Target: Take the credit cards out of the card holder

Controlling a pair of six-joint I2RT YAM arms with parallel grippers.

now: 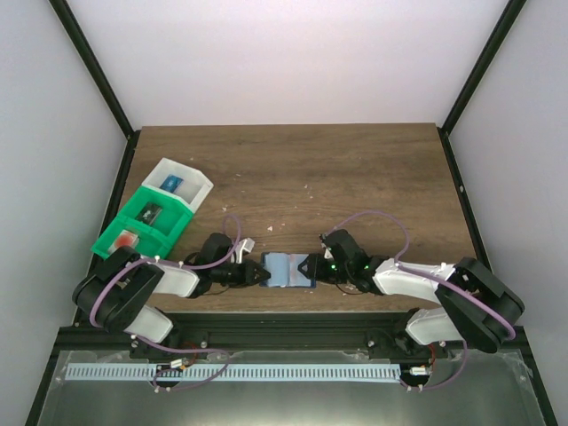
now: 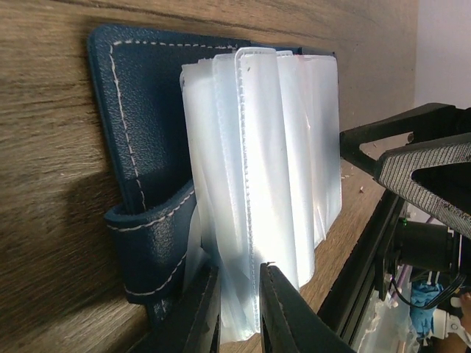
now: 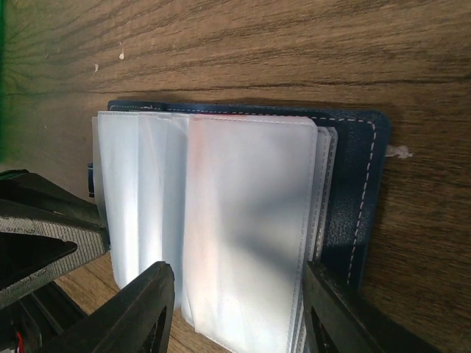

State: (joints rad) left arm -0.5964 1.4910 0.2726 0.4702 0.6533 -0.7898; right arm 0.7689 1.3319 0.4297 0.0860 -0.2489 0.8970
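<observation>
Here the card holder (image 1: 289, 269) lies open on the table (image 1: 355, 177) at 6 o'clock, near the front edge, its clear sleeves (image 2: 257, 147) fanned up from the dark blue cover. The left fingers (image 1: 264, 274) meet it from 9 o'clock, almost together and pinching one sleeve's edge. The right fingers (image 1: 310, 269), at 3 o'clock, are half open, one either side of the holder's end.

left end effector (image 2: 241, 283) fingers pinched on card holder (image 2: 140, 125) | right end effector (image 3: 237, 287) fingers half open
</observation>
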